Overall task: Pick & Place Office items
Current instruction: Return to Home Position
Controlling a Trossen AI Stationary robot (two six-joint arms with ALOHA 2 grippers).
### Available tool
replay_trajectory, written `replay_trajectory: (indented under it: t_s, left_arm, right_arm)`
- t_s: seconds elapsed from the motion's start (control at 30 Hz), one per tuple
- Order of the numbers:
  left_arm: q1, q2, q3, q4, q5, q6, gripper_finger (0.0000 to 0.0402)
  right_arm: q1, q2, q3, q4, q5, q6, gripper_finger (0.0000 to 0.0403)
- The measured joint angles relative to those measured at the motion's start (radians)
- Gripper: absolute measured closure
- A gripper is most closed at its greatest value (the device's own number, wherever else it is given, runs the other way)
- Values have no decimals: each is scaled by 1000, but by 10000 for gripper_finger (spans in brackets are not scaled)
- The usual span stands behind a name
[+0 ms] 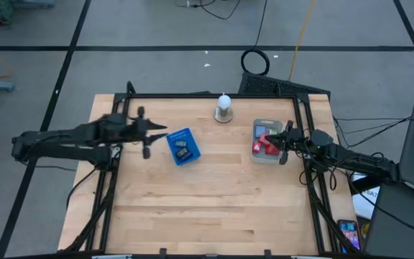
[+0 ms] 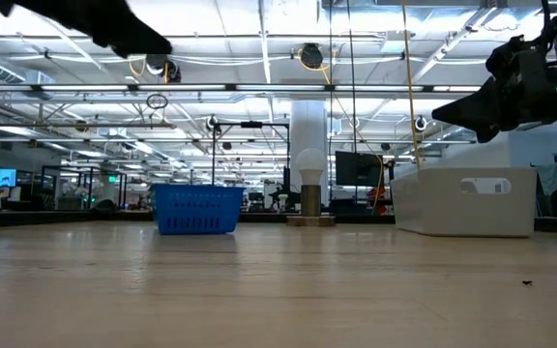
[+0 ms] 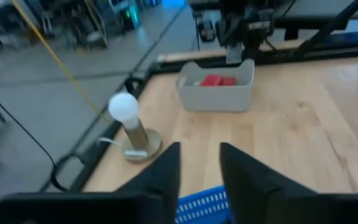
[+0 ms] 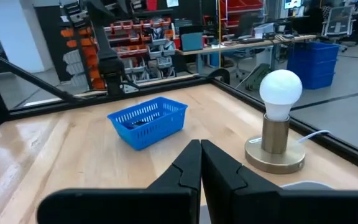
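Note:
Red office items [image 1: 266, 144] lie in a grey bin [image 1: 259, 155] at the table's right; they also show in the left wrist view as red items [image 3: 217, 80]. Dark pieces [image 1: 183, 150] lie in a small blue basket [image 1: 172, 137] left of centre. My left gripper [image 1: 159, 133] hovers just left of the basket, open [image 3: 199, 167], holding nothing. My right gripper [image 1: 285, 146] hangs over the bin's right rim, shut [image 4: 201, 158], with nothing visible between its fingers. In the low view both grippers are well above the table.
A white bulb on a round base [image 1: 223, 108] stands near the far edge, between basket and bin. A dark metal frame [image 1: 207, 95] runs along the table's far and side edges. Bare wood spreads over the near half of the table [image 1: 207, 208].

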Motion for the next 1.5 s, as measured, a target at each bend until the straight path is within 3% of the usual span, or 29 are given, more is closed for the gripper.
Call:
replay_trajectory:
  t_s: [0.17,0.23,0.57,0.97,1.33,1.5]
  left_arm:
    - [1,-198,-67,-39,3,60,376]
    - [5,-273,-109,-29,28,70,394]
    - [57,-520,-367,116,155,21,397]
    - [143,-634,-607,209,328,-35,399]
    - [184,-619,-612,227,357,-46,389]
    - [186,-619,-612,216,267,-78,379]
  right_arm:
    - [0,0,0,2,-30,26,403]
    - [0,0,0,2,-30,29,403]
    - [0,0,0,10,-84,36,403]
    - [0,0,0,15,-82,37,403]
    - [0,0,-19,27,-81,47,403]
    - [0,0,-19,40,-80,60,403]
